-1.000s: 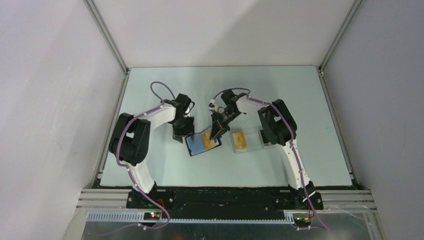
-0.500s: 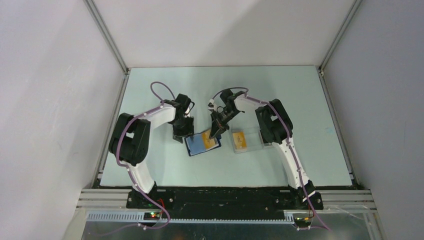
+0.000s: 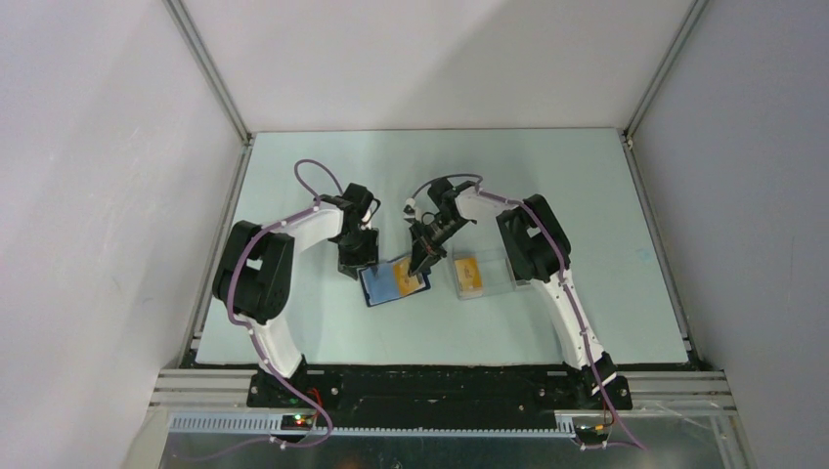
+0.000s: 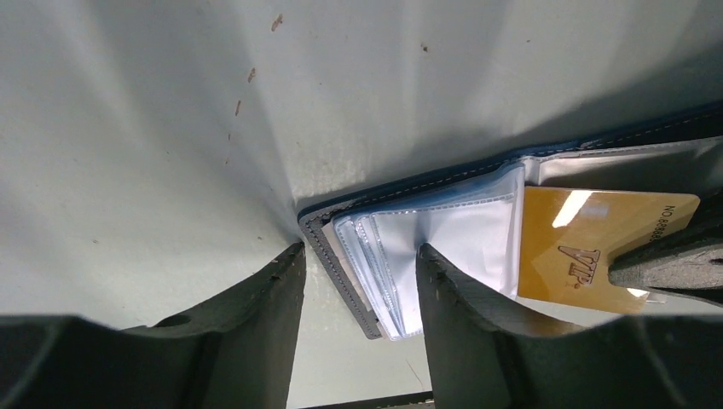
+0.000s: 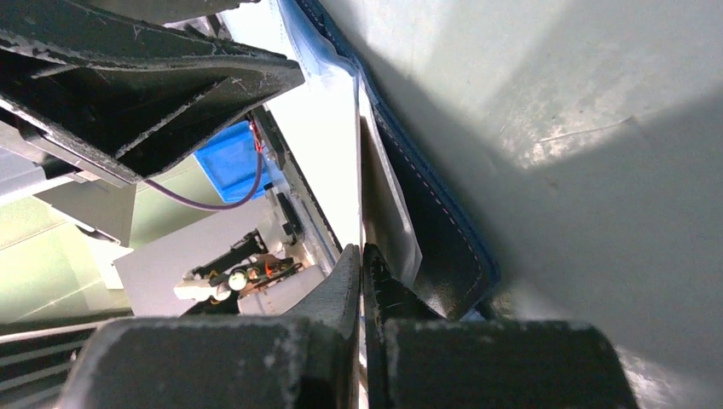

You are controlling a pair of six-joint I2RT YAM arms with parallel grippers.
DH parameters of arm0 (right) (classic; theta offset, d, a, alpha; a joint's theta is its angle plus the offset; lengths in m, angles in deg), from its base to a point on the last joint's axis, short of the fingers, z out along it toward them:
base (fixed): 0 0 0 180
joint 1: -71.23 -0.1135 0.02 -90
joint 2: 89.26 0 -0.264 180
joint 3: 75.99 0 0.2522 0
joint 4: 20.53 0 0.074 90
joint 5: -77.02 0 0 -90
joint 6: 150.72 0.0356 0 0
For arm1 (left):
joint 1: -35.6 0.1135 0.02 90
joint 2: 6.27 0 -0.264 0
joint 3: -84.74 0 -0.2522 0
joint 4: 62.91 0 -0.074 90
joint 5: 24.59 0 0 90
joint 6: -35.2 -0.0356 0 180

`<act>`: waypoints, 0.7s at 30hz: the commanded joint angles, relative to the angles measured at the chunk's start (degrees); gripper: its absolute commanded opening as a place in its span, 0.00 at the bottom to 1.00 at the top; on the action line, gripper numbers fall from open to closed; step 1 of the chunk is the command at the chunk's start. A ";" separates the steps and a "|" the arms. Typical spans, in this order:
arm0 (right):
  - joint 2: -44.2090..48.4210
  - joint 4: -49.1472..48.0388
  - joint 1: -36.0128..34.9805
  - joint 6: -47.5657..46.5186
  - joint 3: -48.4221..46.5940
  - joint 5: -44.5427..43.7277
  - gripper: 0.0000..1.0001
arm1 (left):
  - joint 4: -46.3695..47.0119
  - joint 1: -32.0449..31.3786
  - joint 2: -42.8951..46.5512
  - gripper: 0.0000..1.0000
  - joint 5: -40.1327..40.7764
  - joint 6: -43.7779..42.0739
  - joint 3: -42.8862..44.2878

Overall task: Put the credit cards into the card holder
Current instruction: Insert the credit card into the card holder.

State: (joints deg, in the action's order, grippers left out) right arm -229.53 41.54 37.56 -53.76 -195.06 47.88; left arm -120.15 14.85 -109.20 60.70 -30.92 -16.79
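Right gripper (image 3: 418,266) pinches one credit card (image 4: 597,247) partly into the open card holder (image 4: 443,213). The open left gripper (image 4: 358,256) straddles its corner, and another card (image 3: 467,275) waits to the right.

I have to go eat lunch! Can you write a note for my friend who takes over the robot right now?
Left hand: open, fingers either side of the opened card holder at its corner.
Right hand: shut on a credit card, which is partly in the holder's clear sleeve.
Done: holder open; no card fully tucked in.
Left: slide this card in, then fetch the second card from the clear case.
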 commanded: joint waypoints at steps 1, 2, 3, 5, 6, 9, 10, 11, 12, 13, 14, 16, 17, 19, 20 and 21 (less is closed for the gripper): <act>3.18 -0.40 -0.78 -0.99 1.70 2.25 0.00 | 0.88 0.45 2.23 0.55 1.23 -1.62 -0.63; 3.56 -0.89 -0.78 -0.72 2.88 2.07 0.00 | 0.91 0.45 2.70 0.55 1.43 -1.63 -0.94; 4.36 -1.72 -0.61 -0.15 3.43 1.41 0.00 | 0.89 0.45 2.98 0.55 1.58 -1.51 -1.14; 5.31 -2.51 -0.41 0.32 4.86 0.83 0.00 | 0.87 0.45 3.98 0.53 1.58 -1.21 -1.67; 5.76 -2.61 -0.33 0.33 5.34 0.75 0.00 | 0.91 0.49 4.39 0.53 1.48 -1.12 -2.01; 5.88 -2.61 -0.26 0.34 5.36 0.92 0.00 | 0.99 0.68 4.75 0.47 0.58 -0.74 -2.43; 5.84 -2.65 -0.32 0.33 5.36 1.01 0.00 | 1.05 0.86 4.87 0.46 0.40 -0.58 -2.71; 5.77 -2.75 -0.33 0.38 5.33 1.21 0.00 | 1.26 1.01 4.90 0.43 -0.21 -0.45 -3.04; 5.61 -2.90 -0.47 0.44 5.20 1.24 0.00 | 1.41 1.36 5.17 0.42 -0.61 -0.31 -3.20; 5.40 -3.19 -0.45 0.65 5.07 1.36 0.00 | 1.92 1.61 5.36 0.42 -1.43 -0.27 -3.67; 4.93 -3.21 -0.46 0.71 4.56 1.41 0.00 | 2.18 2.06 5.75 0.41 -1.88 -0.11 -3.91; 3.89 -2.85 -0.51 0.77 3.31 1.68 0.00 | 3.07 2.93 6.47 0.42 -3.43 0.08 -4.62; 3.61 -2.43 -0.47 0.64 2.76 1.70 0.00 | 3.52 3.60 6.95 0.43 -4.31 0.24 -5.10; 2.83 -1.91 -0.45 0.66 1.48 1.71 0.00 | 4.07 4.64 7.74 0.45 -5.35 0.50 -5.76; 2.55 -1.64 -0.46 0.61 0.85 1.78 0.00 | 4.13 4.96 8.09 0.45 -5.78 0.59 -5.97; 2.46 -1.60 -0.44 0.65 0.47 1.79 0.00 | 4.31 5.71 8.80 0.45 -5.98 0.57 -6.47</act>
State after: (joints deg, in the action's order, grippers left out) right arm -227.23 39.44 37.32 -53.26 -190.87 48.55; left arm -117.64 18.43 -104.52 57.42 -30.79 -22.30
